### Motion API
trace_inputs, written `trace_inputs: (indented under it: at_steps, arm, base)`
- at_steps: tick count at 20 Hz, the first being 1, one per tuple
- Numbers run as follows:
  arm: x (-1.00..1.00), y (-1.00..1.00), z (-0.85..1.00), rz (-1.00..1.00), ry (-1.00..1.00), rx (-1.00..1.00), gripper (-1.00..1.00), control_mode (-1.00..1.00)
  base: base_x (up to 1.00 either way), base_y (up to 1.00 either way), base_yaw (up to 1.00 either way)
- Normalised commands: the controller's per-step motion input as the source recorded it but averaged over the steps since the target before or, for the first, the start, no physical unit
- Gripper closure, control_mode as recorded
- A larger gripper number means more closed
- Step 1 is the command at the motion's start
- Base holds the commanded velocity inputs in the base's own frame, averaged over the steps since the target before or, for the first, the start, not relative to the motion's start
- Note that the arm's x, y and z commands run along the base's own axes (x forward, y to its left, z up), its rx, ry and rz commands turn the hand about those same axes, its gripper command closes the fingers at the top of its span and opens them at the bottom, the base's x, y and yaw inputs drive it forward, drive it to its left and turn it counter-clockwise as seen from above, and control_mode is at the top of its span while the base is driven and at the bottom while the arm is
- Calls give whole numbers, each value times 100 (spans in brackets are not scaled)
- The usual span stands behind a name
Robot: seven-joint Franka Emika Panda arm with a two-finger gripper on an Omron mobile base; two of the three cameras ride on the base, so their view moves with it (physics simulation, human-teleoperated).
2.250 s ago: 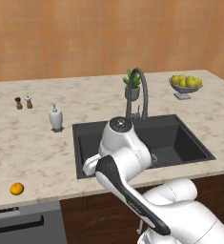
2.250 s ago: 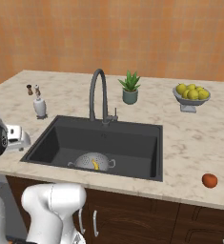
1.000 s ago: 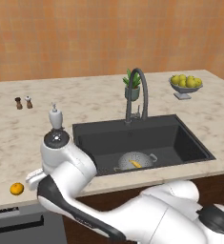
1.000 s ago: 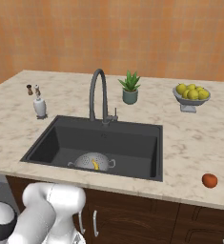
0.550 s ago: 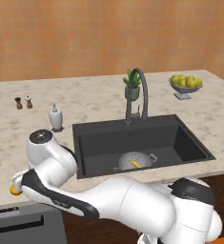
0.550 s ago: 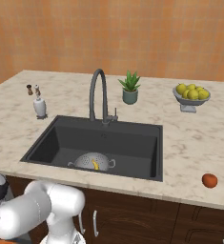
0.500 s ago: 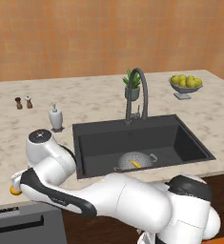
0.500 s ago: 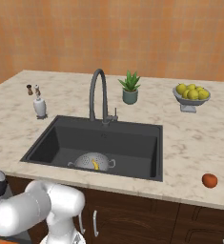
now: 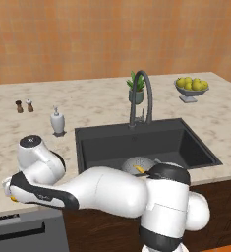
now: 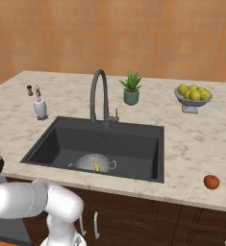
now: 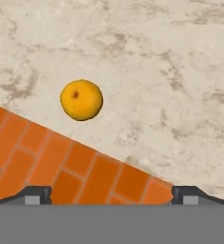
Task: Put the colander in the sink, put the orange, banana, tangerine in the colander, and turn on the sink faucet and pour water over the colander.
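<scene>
Listing what we find at this moment, item by item.

Item, colander [image 10: 93, 162]: grey perforated bowl, seated on the floor of the sink [image 10: 133, 139], near its front wall. We count this step as done.

Item, banana [image 10: 96, 166]: yellow, lying inside the colander. Also done, by our reading.

Item, orange [image 11: 81, 99]: round, orange-yellow, with a small dark stem mark, resting on the marble counter [image 11: 170, 71] close to its front edge, well left of the sink. In the hand view it sits ahead of the gripper [image 11: 111, 193] and off to the left of the midline between the two tips, nearer the left tip's side than the right. We judge this offset to be what the coming move turns on: the hand needs to shift toward the fruit and go down before the tips can bracket it. Being round, the fruit offers no long axis to line up with.

Item, gripper: jaws spread as wide as they go, nothing between them, brick floor showing below the counter edge.

Item, reddish round fruit [image 10: 211, 181]: on the counter right of the sink, near the front edge; we take it for the tangerine.

Item, sink faucet [image 10: 99, 94]: dark gooseneck behind the basin, no stream visible.
</scene>
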Motion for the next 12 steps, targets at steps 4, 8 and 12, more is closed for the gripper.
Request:
trace_inputs:
  at_steps: [4, 8, 12]
  arm:
    - [36, 35, -30, 0, 3, 0, -100, -100]
    - [41, 54, -37, 0, 4, 0, -100, -100]
    - [43, 51, -32, 0, 3, -1, -100, -100]
  base:
    - [0, 0, 0]
    - [0, 0, 0]
    - [0, 0, 0]
